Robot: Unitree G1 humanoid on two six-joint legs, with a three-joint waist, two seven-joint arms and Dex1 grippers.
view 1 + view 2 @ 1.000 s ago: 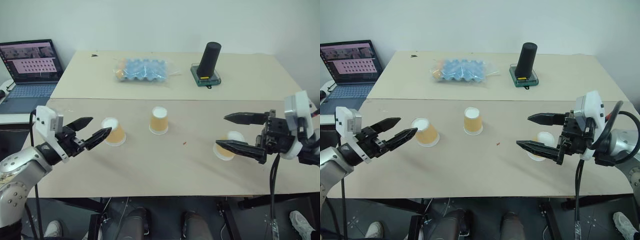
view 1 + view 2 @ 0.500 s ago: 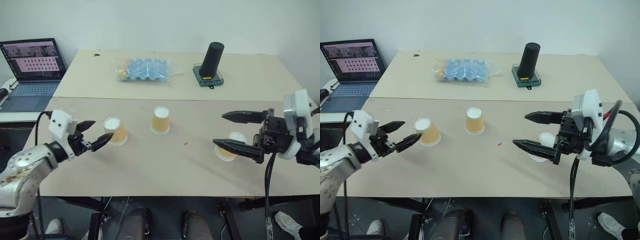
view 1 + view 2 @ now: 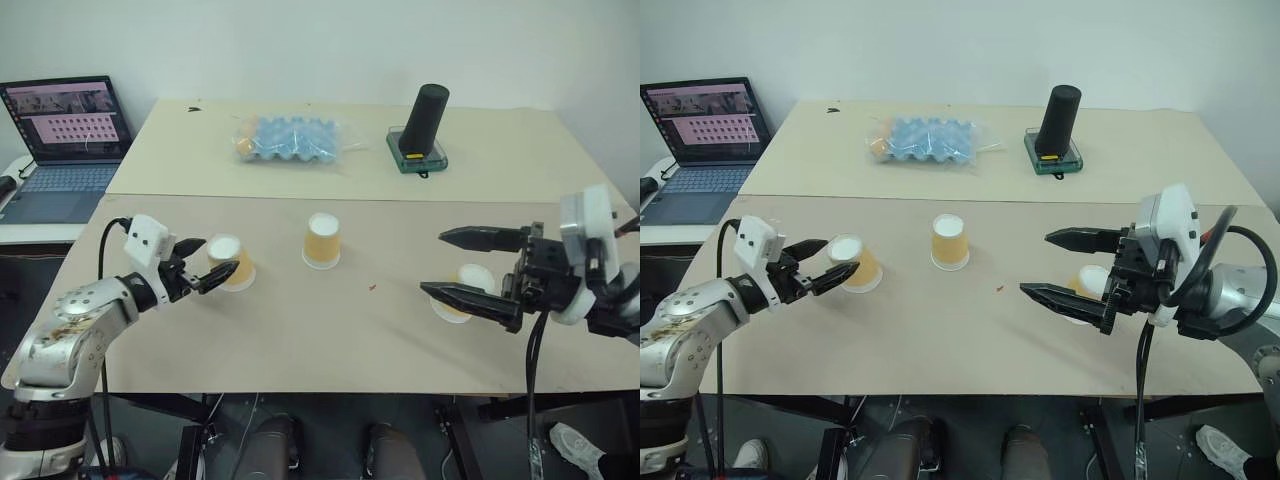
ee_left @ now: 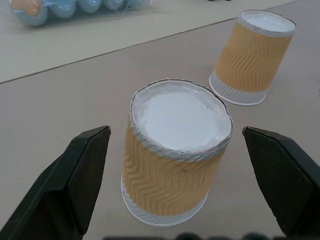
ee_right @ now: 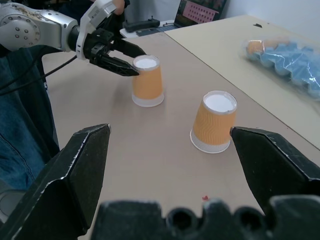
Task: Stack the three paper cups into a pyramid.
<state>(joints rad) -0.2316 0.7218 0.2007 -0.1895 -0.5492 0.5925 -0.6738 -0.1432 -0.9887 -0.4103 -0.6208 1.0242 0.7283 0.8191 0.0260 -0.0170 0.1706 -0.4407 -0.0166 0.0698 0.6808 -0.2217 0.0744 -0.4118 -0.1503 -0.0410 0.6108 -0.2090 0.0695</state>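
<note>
Three paper cups stand upside down on the near table: a left cup [image 3: 230, 264], a middle cup [image 3: 322, 241] and a right cup [image 3: 470, 278]. My left gripper [image 3: 215, 256] is open and low at the left cup. In the left wrist view that cup [image 4: 175, 160] stands between the two black fingers [image 4: 82, 172], with gaps on both sides. My right gripper [image 3: 433, 263] hangs open above the table in front of the right cup, whose lower part its near finger hides. The right wrist view looks across at the middle cup [image 5: 214, 122] and the left cup [image 5: 147, 82].
On the far table lie a clear bag with a blue egg tray [image 3: 290, 140] and a tall black cylinder [image 3: 424, 118] on a green base. An open laptop [image 3: 65, 125] sits at the left. A seam [image 3: 330, 199] separates the two tables.
My left gripper has moved right and down to the left cup, and its open fingers now flank it. The right gripper has stayed put and open.
</note>
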